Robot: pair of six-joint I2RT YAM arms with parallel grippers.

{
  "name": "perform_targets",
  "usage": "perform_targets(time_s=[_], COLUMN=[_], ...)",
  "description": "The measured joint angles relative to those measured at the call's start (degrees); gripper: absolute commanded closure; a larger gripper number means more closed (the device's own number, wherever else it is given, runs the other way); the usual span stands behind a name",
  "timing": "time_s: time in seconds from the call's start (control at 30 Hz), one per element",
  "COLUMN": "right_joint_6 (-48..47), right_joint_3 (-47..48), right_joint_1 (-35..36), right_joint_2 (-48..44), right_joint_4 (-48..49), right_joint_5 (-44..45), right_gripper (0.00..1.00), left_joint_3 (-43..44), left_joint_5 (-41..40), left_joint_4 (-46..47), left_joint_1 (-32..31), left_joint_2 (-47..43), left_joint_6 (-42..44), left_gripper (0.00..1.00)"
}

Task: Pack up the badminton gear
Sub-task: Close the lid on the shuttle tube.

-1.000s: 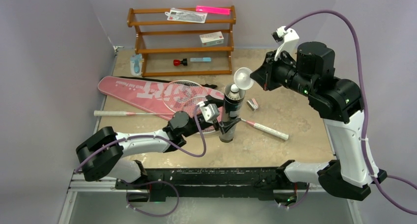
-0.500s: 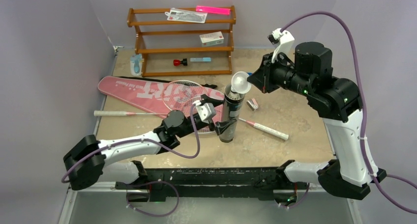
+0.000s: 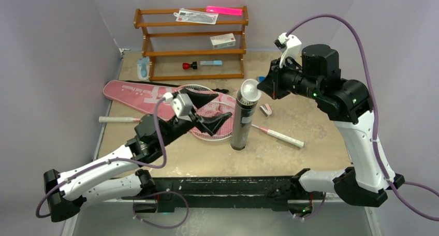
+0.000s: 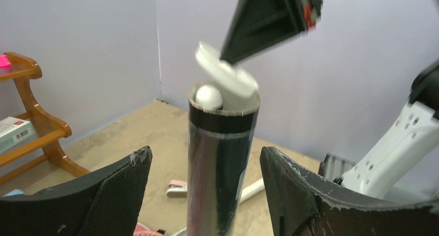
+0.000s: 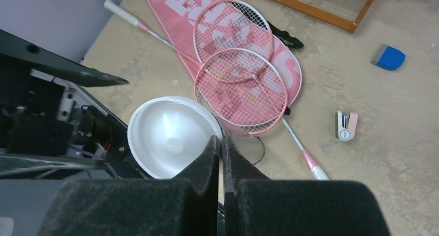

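Capping seems the step: right pincer [image 3: 261, 84], clamped on the cap [image 3: 249, 87], holds it tilted over the upright tube [image 3: 240, 123] on the bench [image 3: 310, 148], left pincer [image 3: 224, 104] apart at its 9 o'clock; next should be to level and press.

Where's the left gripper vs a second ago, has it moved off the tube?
Yes. The left gripper has backed away leftward from the black tube, which stands where it did; jaws open, not gripping it.
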Motion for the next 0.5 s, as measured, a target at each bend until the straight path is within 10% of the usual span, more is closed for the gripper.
perform_targets(time_s=[0.5], right_joint_6=[-0.4], right_joint_3=[-0.5], right_joint_1=[0.0], right_joint_2=[0.1], right_joint_4=[0.1], right_joint_5=[-1.4], right_gripper=[0.87], left_joint_3=[22.3], left_joint_5=[-4.0], left_joint_4=[-17.0], left_joint_1=[0.0], left_joint_2=[5.2], left_joint_6=[-14.1], left_gripper=[0.21])
